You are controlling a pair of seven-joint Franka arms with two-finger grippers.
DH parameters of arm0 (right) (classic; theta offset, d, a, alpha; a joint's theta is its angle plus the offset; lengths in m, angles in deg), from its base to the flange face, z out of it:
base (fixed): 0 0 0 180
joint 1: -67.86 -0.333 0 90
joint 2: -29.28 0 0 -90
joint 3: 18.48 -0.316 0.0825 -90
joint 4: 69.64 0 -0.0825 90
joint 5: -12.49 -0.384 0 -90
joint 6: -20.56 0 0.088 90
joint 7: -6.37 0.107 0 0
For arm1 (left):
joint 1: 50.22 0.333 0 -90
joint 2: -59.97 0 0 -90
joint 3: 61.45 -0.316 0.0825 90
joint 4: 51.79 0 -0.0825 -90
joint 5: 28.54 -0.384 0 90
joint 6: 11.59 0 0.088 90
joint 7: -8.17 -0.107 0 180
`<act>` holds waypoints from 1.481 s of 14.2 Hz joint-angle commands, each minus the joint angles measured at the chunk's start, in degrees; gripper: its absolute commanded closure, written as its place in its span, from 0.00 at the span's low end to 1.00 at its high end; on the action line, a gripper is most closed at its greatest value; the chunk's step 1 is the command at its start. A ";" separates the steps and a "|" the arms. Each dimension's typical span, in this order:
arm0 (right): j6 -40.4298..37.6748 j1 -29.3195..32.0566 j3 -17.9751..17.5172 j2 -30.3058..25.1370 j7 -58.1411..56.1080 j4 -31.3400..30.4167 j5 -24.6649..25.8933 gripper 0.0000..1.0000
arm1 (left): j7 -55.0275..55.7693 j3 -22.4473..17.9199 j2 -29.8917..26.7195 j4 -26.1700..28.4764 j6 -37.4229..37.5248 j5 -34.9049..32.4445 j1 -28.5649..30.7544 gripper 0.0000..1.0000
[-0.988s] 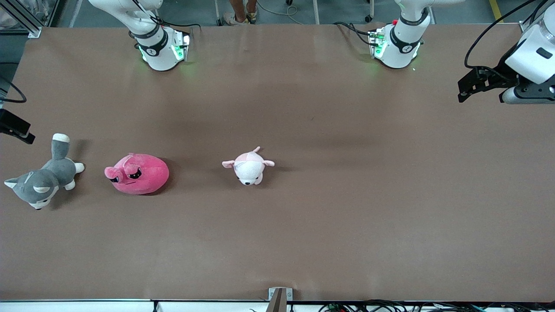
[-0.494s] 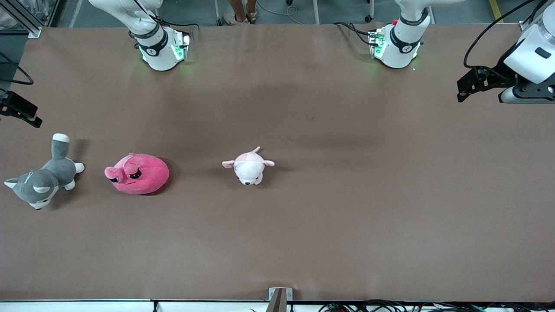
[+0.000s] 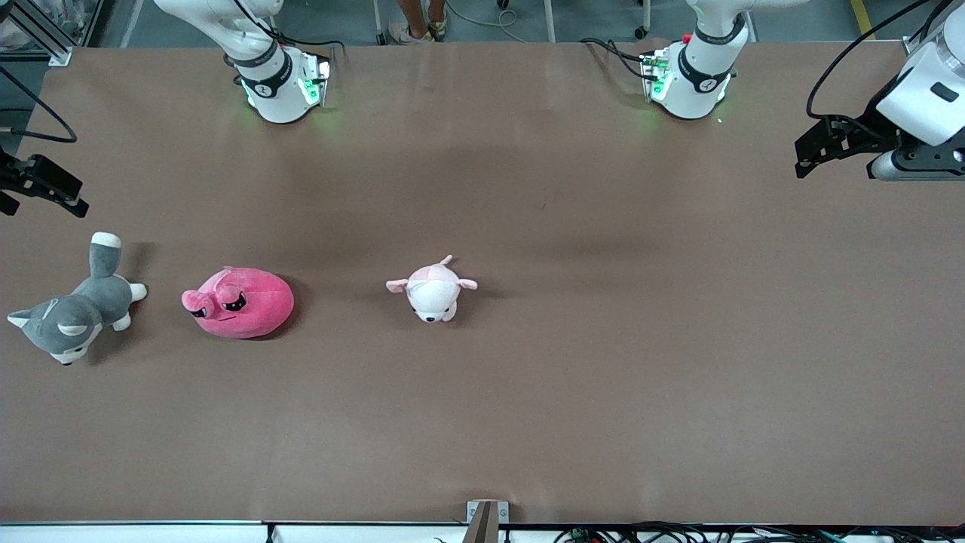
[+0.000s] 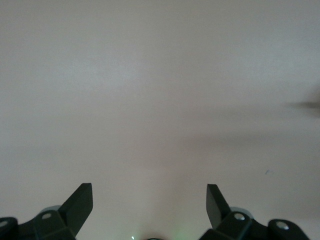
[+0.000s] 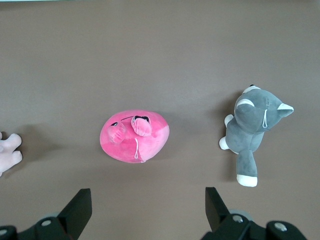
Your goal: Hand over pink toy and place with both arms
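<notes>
The hot-pink toy (image 3: 239,303) with black angry eyes lies on the brown table toward the right arm's end, between a grey plush and a pale pink plush. It also shows in the right wrist view (image 5: 134,135). My right gripper (image 3: 45,187) is open and empty, high over the table edge at that end, above the grey plush. In its own view the right gripper (image 5: 148,207) holds nothing. My left gripper (image 3: 818,148) is open and empty, high over the left arm's end of the table; in its own view the left gripper (image 4: 149,204) sees only bare table.
A grey-and-white plush cat (image 3: 74,309) lies beside the pink toy, nearer the table end; it also shows in the right wrist view (image 5: 252,130). A small pale pink-and-white plush (image 3: 432,290) lies near the table's middle. The arm bases (image 3: 280,84) stand along the back.
My right gripper has moved in over the table edge, coming further into the front view. The left arm and the toys have not moved.
</notes>
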 commanded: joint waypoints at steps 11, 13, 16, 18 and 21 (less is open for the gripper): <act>1.19 -0.60 0.29 -1.01 0.34 0.08 0.33 0.00 | 0.69 0.35 -0.61 0.86 -1.02 0.02 0.32 0.00; 1.19 -0.60 0.29 -1.01 0.34 0.17 0.33 0.00 | 0.69 0.35 -0.61 0.86 -1.02 0.02 0.32 0.00; 1.10 -0.60 0.29 -1.01 0.07 0.08 0.33 0.00 | 0.78 0.35 -0.61 0.77 -1.02 0.02 0.32 0.00; 1.10 -0.60 0.29 -1.01 0.07 0.08 0.33 0.00 | 0.60 0.35 -0.26 0.33 -1.02 0.11 0.32 0.00; 1.10 -0.60 0.29 -1.01 -0.71 0.08 0.33 0.00 | -0.09 0.09 0.35 -0.63 -1.02 0.72 0.49 0.00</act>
